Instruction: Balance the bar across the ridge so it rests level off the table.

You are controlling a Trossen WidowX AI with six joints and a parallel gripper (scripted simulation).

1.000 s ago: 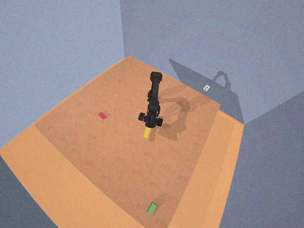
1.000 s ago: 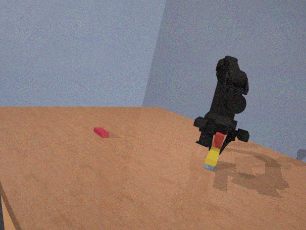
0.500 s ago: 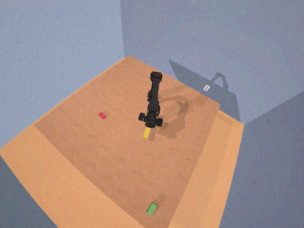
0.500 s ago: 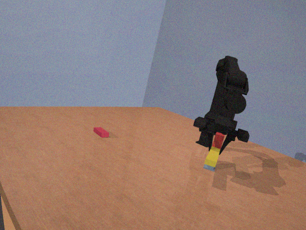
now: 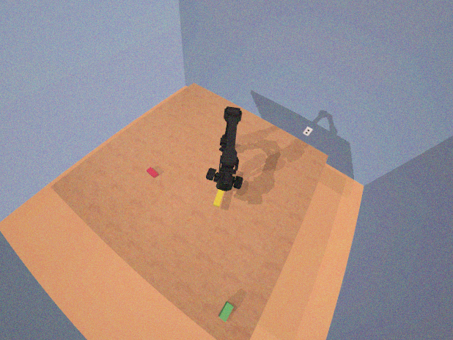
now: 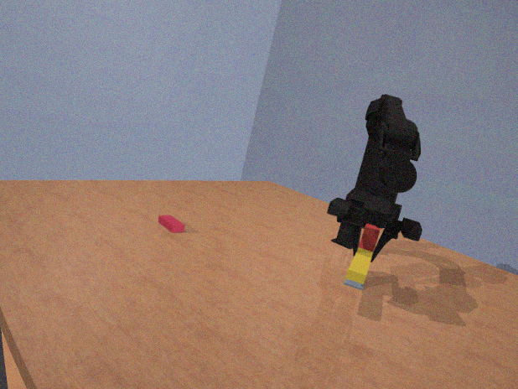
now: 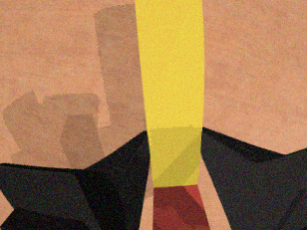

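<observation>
Top: black arm [image 5: 229, 141] [image 6: 379, 163] mid-frame, gripper [image 5: 224, 181] [image 6: 364, 253] [image 7: 173, 134] pointing down at the table [image 5: 176, 227] [image 6: 189, 306] [image 7: 259, 64]. Yellow end of the bar [image 5: 218, 198] [image 6: 359, 266] [image 7: 171, 74] pokes out just below it, near the centre; rest hidden. Small red block [image 5: 152, 172] [image 6: 171, 224] left of centre, green block [image 5: 226, 311] at bottom centre. White outlet plate [image 5: 308, 130] on the wall, right of centre.

Exterior: gripper right of centre, narrowed onto the bar. Bar shows red above, yellow below, blue-grey strip at the lower end; can't tell if that strip is part of it. Bar's shadow lies apart, lower right. Red block left of centre, well apart from the gripper. Can't tell which thing is the ridge.

Wrist: bar runs from top edge to bottom edge, yellow then red, dark fingers on both sides, gripping it. Shadows at left.
</observation>
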